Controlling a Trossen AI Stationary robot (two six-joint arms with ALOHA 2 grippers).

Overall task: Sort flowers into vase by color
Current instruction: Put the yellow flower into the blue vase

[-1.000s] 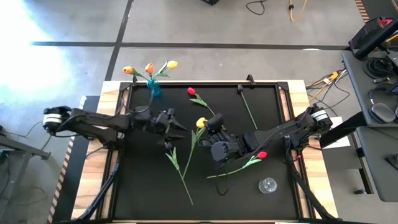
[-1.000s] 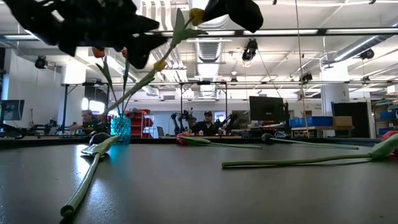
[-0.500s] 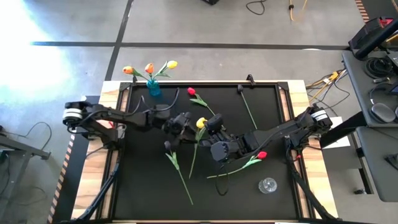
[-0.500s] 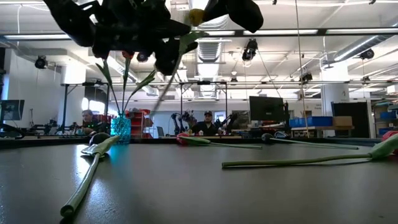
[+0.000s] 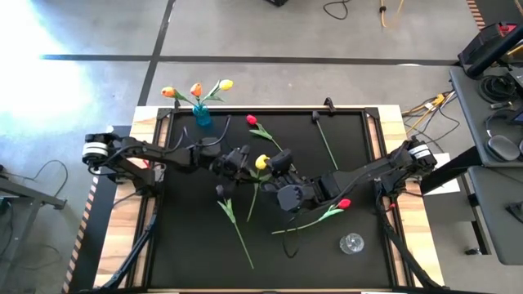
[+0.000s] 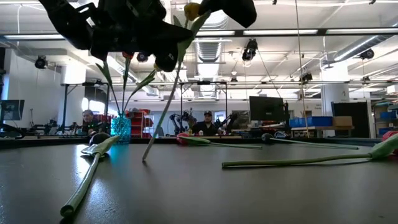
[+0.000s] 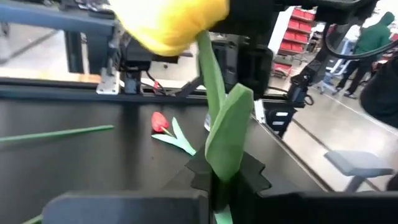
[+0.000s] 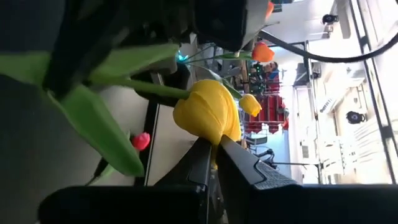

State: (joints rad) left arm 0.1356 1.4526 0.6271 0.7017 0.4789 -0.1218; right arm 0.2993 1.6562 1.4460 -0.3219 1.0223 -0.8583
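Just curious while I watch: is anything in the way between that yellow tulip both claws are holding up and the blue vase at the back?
Nothing visible blocks it. The yellow tulip, gripped by the left gripper and right gripper, hangs above the table; bare black mat lies between it and the blue vase. The red tulip lies off to one side.

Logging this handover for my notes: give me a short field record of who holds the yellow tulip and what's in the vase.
held flower: yellow tulip, lifted off the table
left gripper: shut on its stem
right gripper: shut at the head end
blue vase: holds two orange and one yellow flower
clear vase: empty
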